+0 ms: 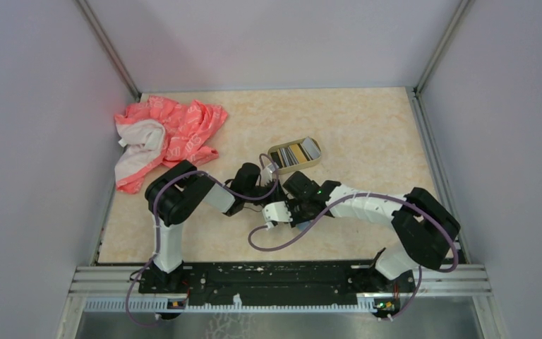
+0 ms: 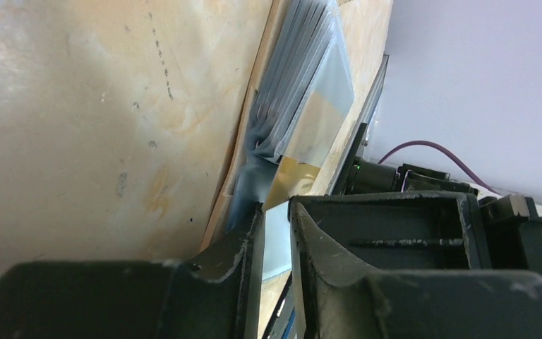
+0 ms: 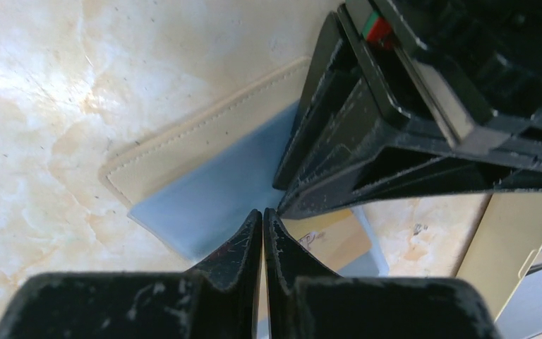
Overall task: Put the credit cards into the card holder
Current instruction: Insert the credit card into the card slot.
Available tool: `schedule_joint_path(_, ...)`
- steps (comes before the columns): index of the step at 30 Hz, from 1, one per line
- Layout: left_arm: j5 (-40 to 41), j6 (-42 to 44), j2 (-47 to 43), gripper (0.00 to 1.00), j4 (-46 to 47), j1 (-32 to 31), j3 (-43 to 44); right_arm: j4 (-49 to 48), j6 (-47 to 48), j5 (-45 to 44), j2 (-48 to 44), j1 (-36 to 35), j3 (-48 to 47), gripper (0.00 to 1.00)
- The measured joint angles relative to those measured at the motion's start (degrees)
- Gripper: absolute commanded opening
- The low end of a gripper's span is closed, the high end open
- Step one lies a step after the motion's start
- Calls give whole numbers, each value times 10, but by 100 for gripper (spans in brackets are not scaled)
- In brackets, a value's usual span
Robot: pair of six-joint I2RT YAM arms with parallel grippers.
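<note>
Two arms enter from 6 o'clock and meet low over the middle of the surface, tool tip to tool tip.

Right tool: one, jaws pressed together. Its tips sit at the edge of a pale blue translucent sheet. Whether anything thin is nipped between them cannot be told.

Left tool: one, jaws standing narrowly apart. The pale blue sheet shows in the gap. Whether the pads press on it cannot be told. In the right wrist view this tool comes in from 2 o'clock, and its fingers are down on the same sheet.

Items under the tools:
- One tan stitched cover lies flat, running out towards 10 o'clock, with the pale blue sheet on top of it.
- One gold-tan card lies just beside the right tool's tips at 4 o'clock.
- A fan of thin clear leaves is stacked edge-on ahead of the left tool at 12 o'clock. The number of leaves cannot be counted.

One open tin with a gold rim, sits near the tools at 12 o'clock but apart from them. The credit cards inside it show as striped edges; there are several, and the exact count is not readable.

One pink patterned cloth lies crumpled at 10 o'clock, well apart from the tools, near the far left corner.
</note>
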State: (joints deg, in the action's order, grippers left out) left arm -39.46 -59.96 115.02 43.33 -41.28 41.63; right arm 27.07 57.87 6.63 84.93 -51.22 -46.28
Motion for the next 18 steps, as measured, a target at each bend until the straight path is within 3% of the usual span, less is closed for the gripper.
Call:
schedule_joint_path(12, -2, 0, 2, 29, -1, 0, 3, 9, -7, -44, -2, 14, -5, 4)
schedule_joint_path(18, -2, 0, 2, 25, 0, 0, 3, 35, 6, 39, -21, 19, -8, 4)
